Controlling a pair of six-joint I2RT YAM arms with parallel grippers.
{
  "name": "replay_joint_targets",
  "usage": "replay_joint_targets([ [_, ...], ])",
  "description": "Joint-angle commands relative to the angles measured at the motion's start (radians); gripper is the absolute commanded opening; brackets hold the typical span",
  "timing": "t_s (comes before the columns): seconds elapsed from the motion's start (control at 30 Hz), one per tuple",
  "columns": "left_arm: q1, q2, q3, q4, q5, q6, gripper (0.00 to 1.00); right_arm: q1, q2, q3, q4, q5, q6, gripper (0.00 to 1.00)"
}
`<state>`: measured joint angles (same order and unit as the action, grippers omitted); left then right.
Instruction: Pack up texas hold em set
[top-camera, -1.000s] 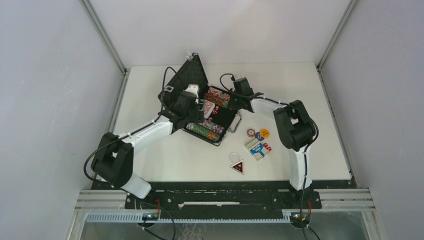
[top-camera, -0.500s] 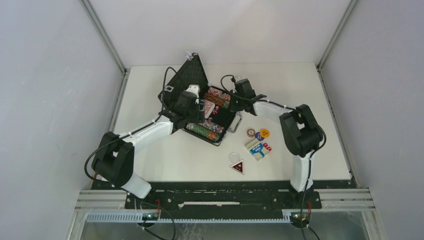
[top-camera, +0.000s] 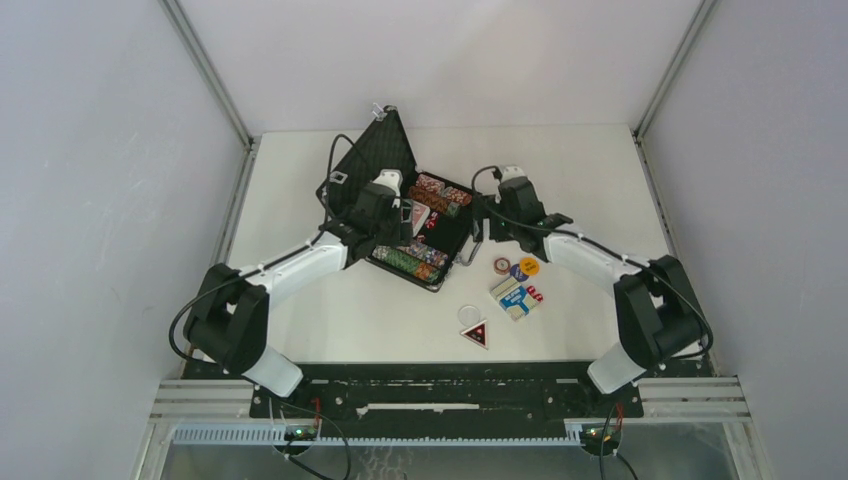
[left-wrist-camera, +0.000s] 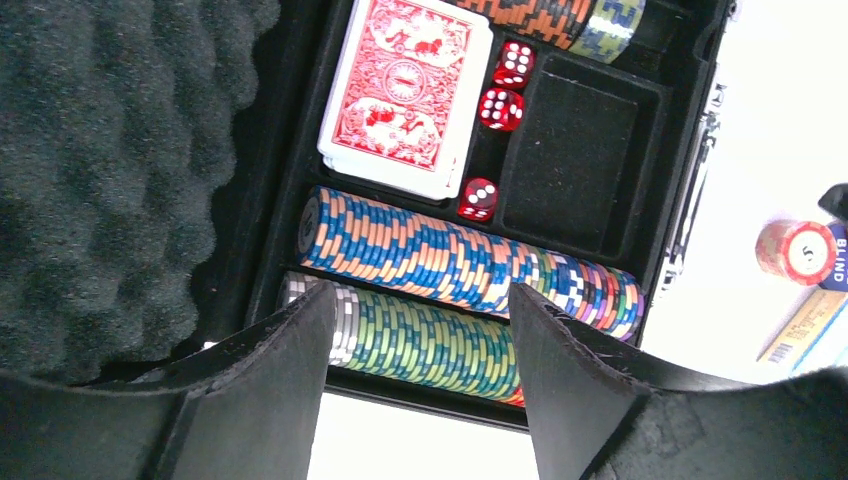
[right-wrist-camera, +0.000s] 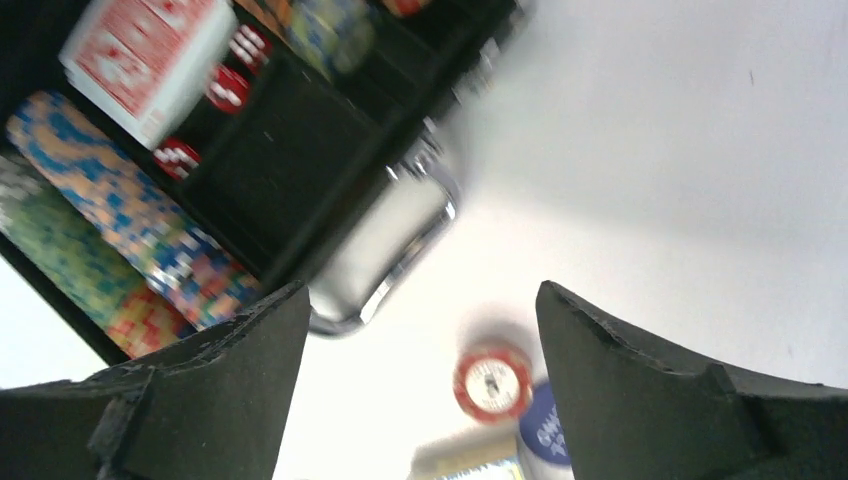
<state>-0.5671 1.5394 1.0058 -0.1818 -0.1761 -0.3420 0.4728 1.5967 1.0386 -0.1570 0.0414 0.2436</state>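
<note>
The briefcase (top-camera: 452, 233) lies open toward the far middle of the table (top-camera: 600, 170), set at an angle, with its foam-lined lid (top-camera: 380, 155) standing up on the far left. Inside, the red deck (left-wrist-camera: 405, 95) fills one pocket and three red dice (left-wrist-camera: 500, 108) sit loose in the narrow slot beside it. Two chip rows (left-wrist-camera: 460, 262) run along the near side, and the pocket (left-wrist-camera: 570, 165) next to the dice is bare. The blue deck (top-camera: 512, 296), probably meant for that pocket, lies on the table just near and right of the case. Round tokens (top-camera: 515, 267) sit beside it, and a red triangular piece (top-camera: 475, 334) lies nearer. The left gripper (left-wrist-camera: 422, 300) hangs over the chip rows, jaws apart and empty. The right gripper (right-wrist-camera: 420, 295) is spread wide, holding nothing, above the silver handle (right-wrist-camera: 385, 250). A flat deck on a bare table gives the fingers little to pinch, so it could skid or fan out. Lowered tilted, it may catch on the dice. The thin tokens could slip or roll away. A knock on the handle would shift the case, and the left arm, close under the raised lid, could tip it shut too early.
</note>
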Motion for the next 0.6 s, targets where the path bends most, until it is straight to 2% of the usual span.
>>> replay_joint_targets([
  [0.0, -0.031, -0.006, -0.013, 0.048, 0.012, -0.026, 0.7, -0.009, -0.097, -0.108, -0.053, 0.067, 0.034, 0.92],
  [0.27, -0.063, 0.014, -0.003, 0.058, 0.016, -0.034, 0.71, 0.02, -0.057, -0.152, -0.072, 0.082, 0.017, 0.91],
  [0.4, -0.063, 0.005, -0.005, 0.051, -0.006, -0.025, 0.71, 0.018, -0.012, -0.166, -0.05, 0.063, 0.028, 0.84],
  [0.57, -0.063, 0.011, -0.003, 0.045, -0.017, -0.02, 0.71, 0.016, 0.03, -0.167, -0.052, 0.04, 0.041, 0.83],
])
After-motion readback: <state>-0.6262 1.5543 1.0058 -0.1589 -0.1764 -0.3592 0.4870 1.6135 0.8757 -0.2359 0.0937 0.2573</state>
